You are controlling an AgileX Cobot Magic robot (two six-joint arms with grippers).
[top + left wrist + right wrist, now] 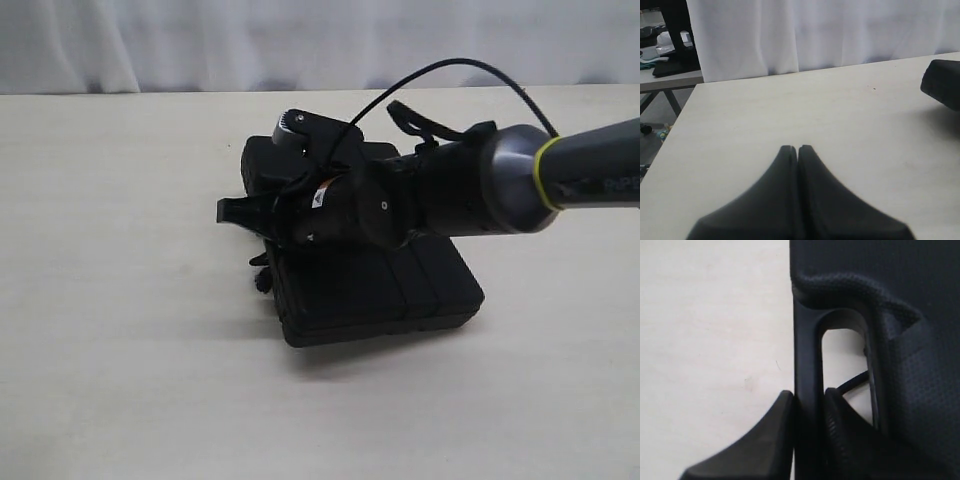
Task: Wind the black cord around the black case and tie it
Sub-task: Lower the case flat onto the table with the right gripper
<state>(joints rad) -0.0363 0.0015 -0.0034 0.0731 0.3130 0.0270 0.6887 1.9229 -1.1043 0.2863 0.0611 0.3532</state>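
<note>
The right hand (807,392) has its two fingers pinched on the outer bar of the moulded handle (807,340) of the flat, rectangular matte black case (400,290), which lies on the pale counter (120,380). The case looks rigid and fairly light, and its textured plastic should hold well at that bar. A thin black braided cord (854,383) shows through the handle cutout and past the case's edge by the handle. It looks limp, so it probably wants pinching near an end. The left hand (798,150) is closed, empty, and well off to the side.
</note>
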